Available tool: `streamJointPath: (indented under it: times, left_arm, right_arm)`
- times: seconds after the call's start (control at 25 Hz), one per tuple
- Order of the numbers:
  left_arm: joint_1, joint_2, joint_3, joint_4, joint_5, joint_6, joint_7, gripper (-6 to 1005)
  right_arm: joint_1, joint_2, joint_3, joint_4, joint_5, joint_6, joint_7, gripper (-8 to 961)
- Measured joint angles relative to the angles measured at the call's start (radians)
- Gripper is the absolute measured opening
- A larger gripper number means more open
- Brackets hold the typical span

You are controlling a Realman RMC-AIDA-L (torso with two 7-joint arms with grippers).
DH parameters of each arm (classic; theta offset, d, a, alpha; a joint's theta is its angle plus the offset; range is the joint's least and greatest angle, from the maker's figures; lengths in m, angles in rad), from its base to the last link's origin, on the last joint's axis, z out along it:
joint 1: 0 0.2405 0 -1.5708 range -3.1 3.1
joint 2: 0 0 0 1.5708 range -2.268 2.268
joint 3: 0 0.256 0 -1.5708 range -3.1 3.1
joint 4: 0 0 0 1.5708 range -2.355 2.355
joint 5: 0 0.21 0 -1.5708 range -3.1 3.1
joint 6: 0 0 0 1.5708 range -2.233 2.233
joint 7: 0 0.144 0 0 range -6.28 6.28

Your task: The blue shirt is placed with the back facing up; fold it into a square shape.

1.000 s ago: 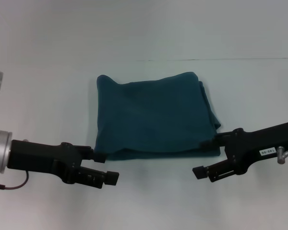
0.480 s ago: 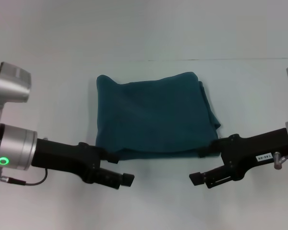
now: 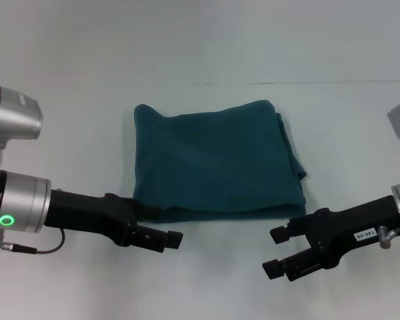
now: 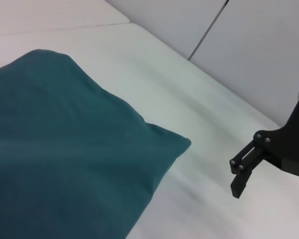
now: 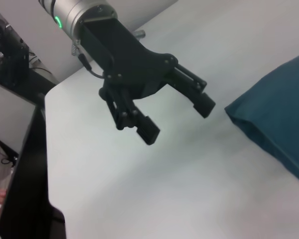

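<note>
The blue shirt (image 3: 213, 160) lies folded into a rough square on the white table, plain side up, with no lettering showing. My left gripper (image 3: 164, 227) is open and empty, low over the table at the shirt's near left corner. My right gripper (image 3: 277, 251) is open and empty, a little in front of the shirt's near right corner and apart from it. The left wrist view shows the shirt (image 4: 65, 159) with the right gripper (image 4: 241, 172) beyond it. The right wrist view shows the open left gripper (image 5: 177, 117) beside a shirt corner (image 5: 279, 114).
The white table (image 3: 207, 287) spreads around the shirt, with a seam line (image 3: 287, 83) behind it. The right wrist view shows the table's edge and a dark frame with cables (image 5: 20, 74) beyond the left arm.
My right gripper has drawn back toward me, away from the shirt's near right corner. My left arm has reached further right along the shirt's near edge. The shirt has not moved.
</note>
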Motion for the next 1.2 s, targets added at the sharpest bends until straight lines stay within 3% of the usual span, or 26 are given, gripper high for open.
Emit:
streamJointPath:
  times: [0.32, 0.76, 1.2]
  left_arm:
    - [-0.006, 0.000, 0.023, -0.010, 0.012, 0.033, 0.008, 950]
    - [-0.009, -0.002, 0.013, -0.022, 0.011, 0.027, -0.009, 950]
    - [-0.010, -0.004, 0.000, -0.023, 0.004, 0.014, -0.003, 950]
  right_arm:
    - [0.003, 0.000, -0.001, -0.019, 0.000, 0.025, -0.053, 944]
    - [0.021, 0.028, -0.002, -0.025, 0.006, 0.096, -0.127, 944]
    - [0.023, 0.032, 0.008, -0.038, 0.021, 0.102, -0.130, 944]
